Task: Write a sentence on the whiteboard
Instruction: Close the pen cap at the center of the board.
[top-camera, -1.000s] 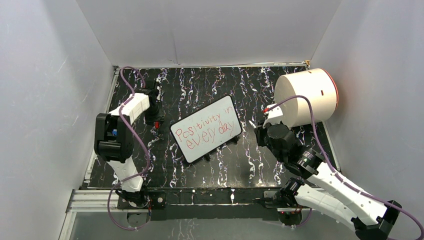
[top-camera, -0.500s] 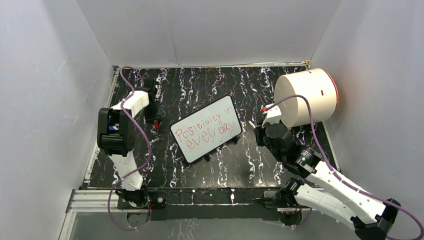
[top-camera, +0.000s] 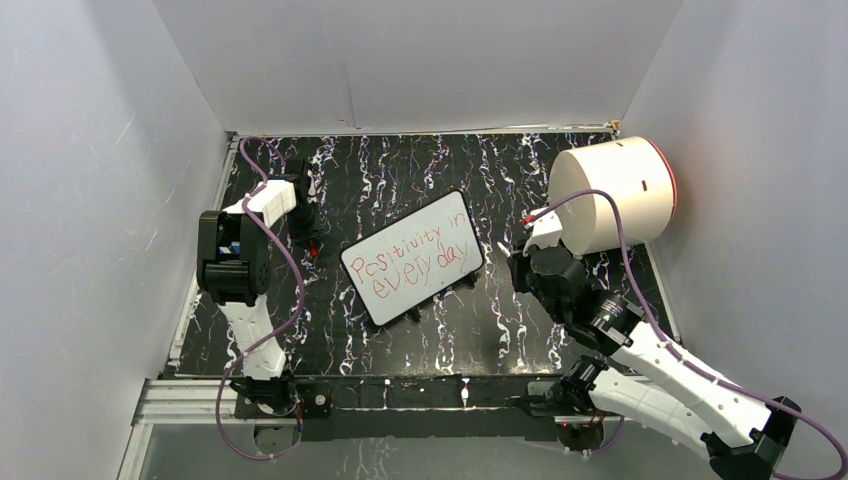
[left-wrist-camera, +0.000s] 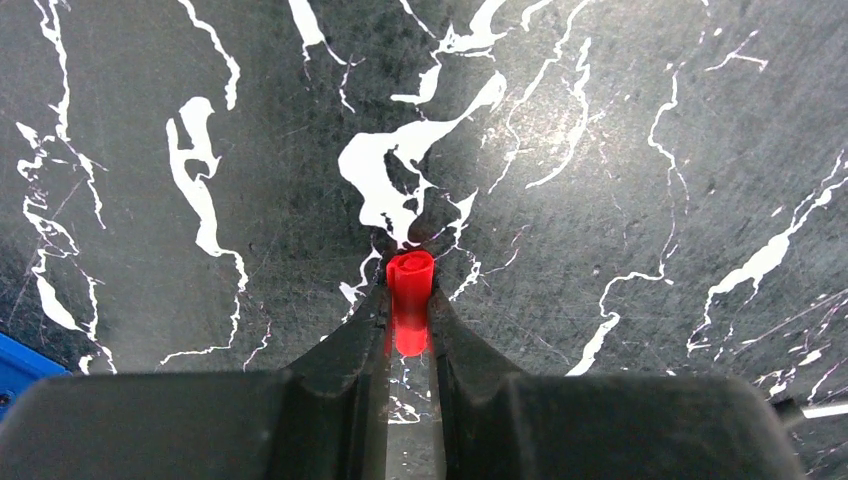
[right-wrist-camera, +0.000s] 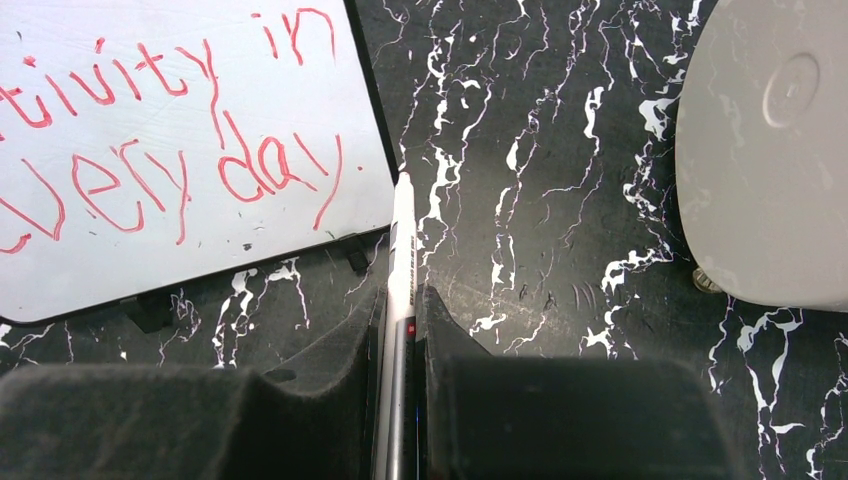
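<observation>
Left gripper (left-wrist-camera: 410, 305) is pinching a red cap (left-wrist-camera: 410, 280), jaws nearly together, cap poking out past the tips over the black table (left-wrist-camera: 600, 150). Right gripper (right-wrist-camera: 400, 310) is clamping a white marker (right-wrist-camera: 402, 240), tip pointing away from the wrist, just beside the short right edge of the whiteboard (top-camera: 398, 300). Whiteboard is lying flat mid-table, long axis running near-left to far-right, the sentence (top-camera: 412, 255) running along it. Bare table is showing on all four sides. White cylinder (top-camera: 610, 195) is sitting far right, apart.
</observation>
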